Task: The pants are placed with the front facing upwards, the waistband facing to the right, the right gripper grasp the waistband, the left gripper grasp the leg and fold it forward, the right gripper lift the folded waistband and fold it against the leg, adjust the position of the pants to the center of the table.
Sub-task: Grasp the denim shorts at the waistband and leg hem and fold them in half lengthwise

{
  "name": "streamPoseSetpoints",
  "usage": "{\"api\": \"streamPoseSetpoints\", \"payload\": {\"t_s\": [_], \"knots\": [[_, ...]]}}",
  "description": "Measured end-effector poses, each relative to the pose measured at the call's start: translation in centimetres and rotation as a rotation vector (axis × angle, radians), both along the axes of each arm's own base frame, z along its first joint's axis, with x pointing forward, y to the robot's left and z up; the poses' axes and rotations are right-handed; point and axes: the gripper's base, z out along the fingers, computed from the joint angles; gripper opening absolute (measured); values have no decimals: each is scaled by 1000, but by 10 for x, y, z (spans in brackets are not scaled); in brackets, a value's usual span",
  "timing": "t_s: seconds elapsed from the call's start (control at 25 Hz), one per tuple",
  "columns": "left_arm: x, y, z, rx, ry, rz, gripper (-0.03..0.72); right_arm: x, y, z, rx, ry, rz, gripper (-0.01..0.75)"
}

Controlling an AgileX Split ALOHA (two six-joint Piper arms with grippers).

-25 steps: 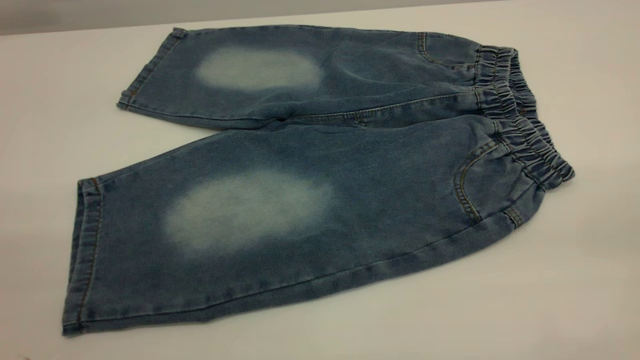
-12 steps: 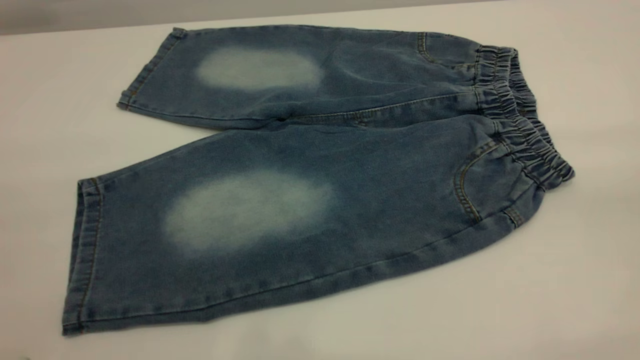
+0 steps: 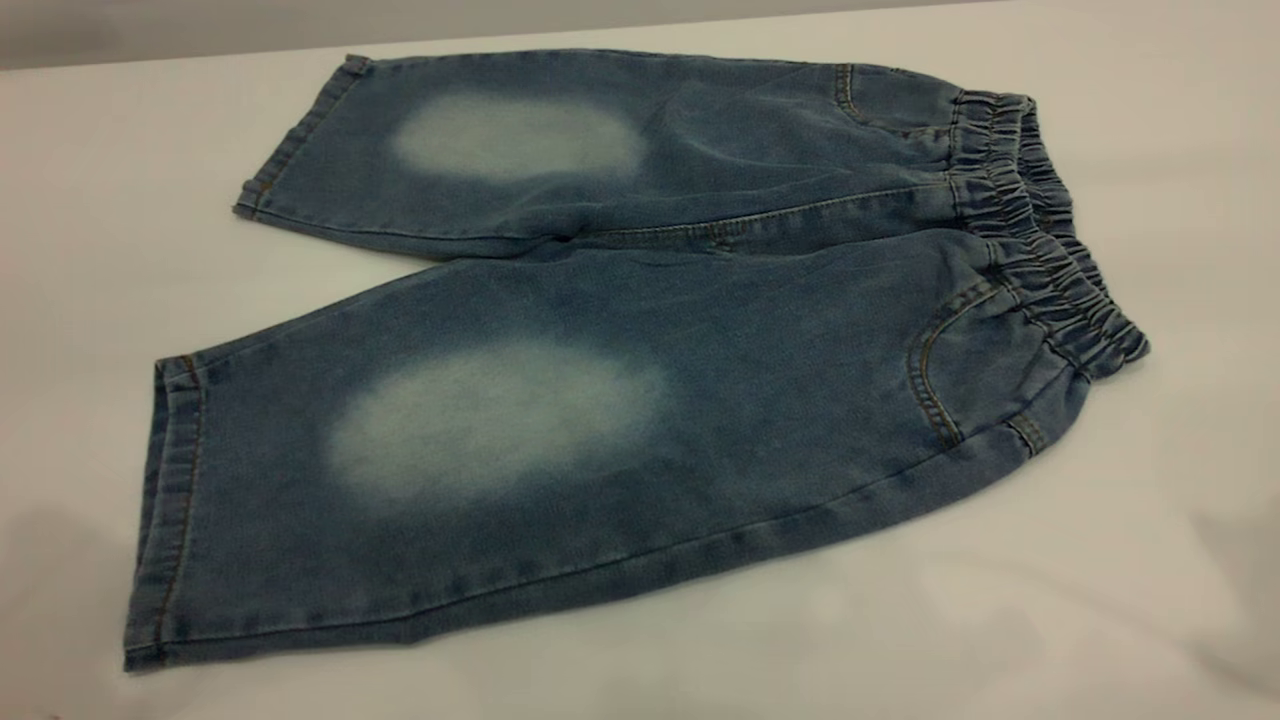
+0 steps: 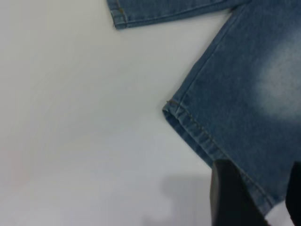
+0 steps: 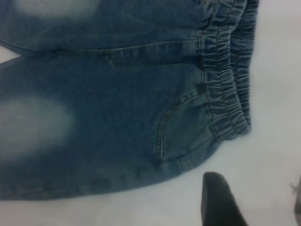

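Note:
The blue denim pants (image 3: 640,350) lie flat and front up on the white table (image 3: 1000,620). Their legs point left and the gathered waistband (image 3: 1040,240) is at the right. Neither gripper shows in the exterior view. In the left wrist view, my left gripper (image 4: 263,200) is open above the near leg's hem (image 4: 197,134), its dark fingers (image 4: 230,197) apart. In the right wrist view, my right gripper (image 5: 256,202) is open over bare table just off the waistband (image 5: 225,94) corner, with nothing between its fingers (image 5: 218,202).
White table surrounds the pants on all sides. Its far edge (image 3: 200,50) runs just behind the far leg. Soft shadows lie on the table at the near left (image 3: 60,560) and near right (image 3: 1240,580). The far leg's hem (image 4: 120,14) shows in the left wrist view.
The pants have not moved. Grey shadows have appeared on the table at the near left and near right corners of the exterior view.

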Motion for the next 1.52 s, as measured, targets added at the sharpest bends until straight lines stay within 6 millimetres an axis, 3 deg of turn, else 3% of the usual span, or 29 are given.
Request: {"api": "streamPoseSetpoints", "payload": {"t_s": [0.24, 0.48, 0.72, 0.96, 1.24, 1.52], "knots": [[27, -3, -18, -45, 30, 23, 299, 38, 2, -40, -13, 134, -5, 293], [40, -6, -35, -59, 103, -6, 336, 68, -3, -86, -83, 218, -29, 293], [44, -13, -37, -104, 88, -76, 382, 95, -31, -108, -63, 256, -179, 293], [47, -18, -33, -138, 29, -128, 388, 90, -62, -108, 30, 341, -290, 293], [56, -25, -45, -163, 66, -141, 387, 91, -49, -116, 151, 374, -173, 293], [67, -54, -77, -84, 131, -282, 406, 103, -40, -152, 265, 411, -97, 293]]}}
